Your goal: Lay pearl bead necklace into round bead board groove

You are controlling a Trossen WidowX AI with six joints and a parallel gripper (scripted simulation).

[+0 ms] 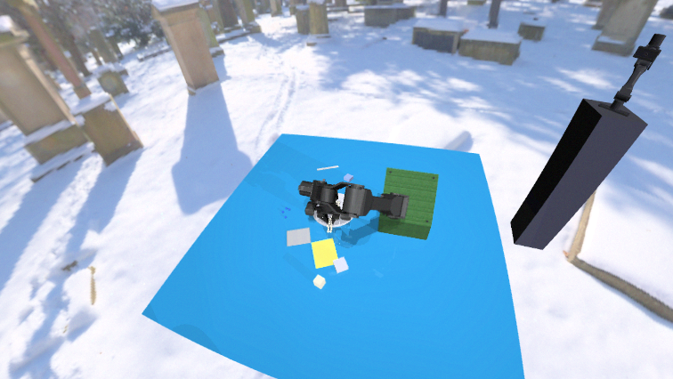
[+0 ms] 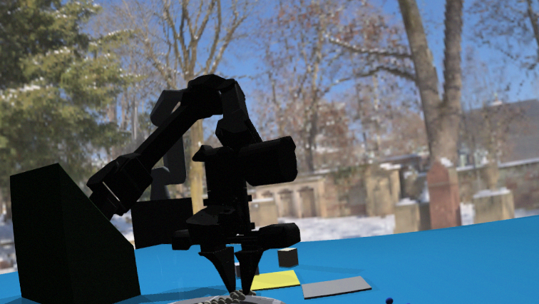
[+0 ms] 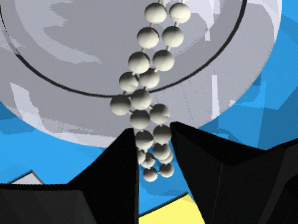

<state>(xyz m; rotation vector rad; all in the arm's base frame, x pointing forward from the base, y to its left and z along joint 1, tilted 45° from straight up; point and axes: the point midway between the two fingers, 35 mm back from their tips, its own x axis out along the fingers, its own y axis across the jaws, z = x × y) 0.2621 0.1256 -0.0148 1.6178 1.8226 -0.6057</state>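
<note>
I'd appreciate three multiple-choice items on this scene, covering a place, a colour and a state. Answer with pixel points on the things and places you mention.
1. Where is the near end of the necklace (image 1: 329, 226) (image 2: 237, 295) (image 3: 140, 119)?
A on the yellow square
B between the gripper's fingers (image 2: 250, 264)
C on the block

2. What colour is the block (image 1: 424, 188) under the arm?
A red
B white
C green

3. How does the necklace lie?
A across the groove (image 3: 95, 95)
B all round it
C wholly off the board

1 B: beads show between both fingers.
2 C: its top is green.
3 A: beads cross the dark ring.
</note>
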